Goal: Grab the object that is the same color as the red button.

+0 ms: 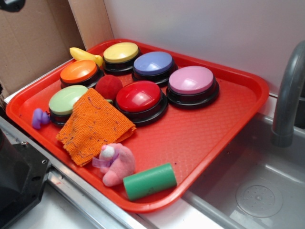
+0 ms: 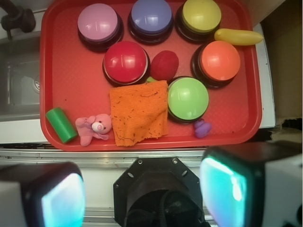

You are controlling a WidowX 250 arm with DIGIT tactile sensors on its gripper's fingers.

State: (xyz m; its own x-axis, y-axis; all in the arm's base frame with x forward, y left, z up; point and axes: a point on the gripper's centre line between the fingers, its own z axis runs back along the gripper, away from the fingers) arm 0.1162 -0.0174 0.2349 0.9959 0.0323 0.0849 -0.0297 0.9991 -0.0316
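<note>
Since gripper (image 2: pixel 142 198) hangs off tray's near edge with fingers (image 2: pixel 222 189) wide apart and empty, we judge grab not yet begun. Object (image 1: pixel 108 87), fuzzy dark-red ball, sits wedged among red button (image 1: pixel 139 97), orange button (image 1: pixel 79 72) and green button (image 1: pixel 67 100), its near side touching orange cloth (image 1: pixel 93 125). We expect tight clearance: fingers probably need line that misses domes. Red tray (image 1: pixel 214 129) holds everything.
</note>
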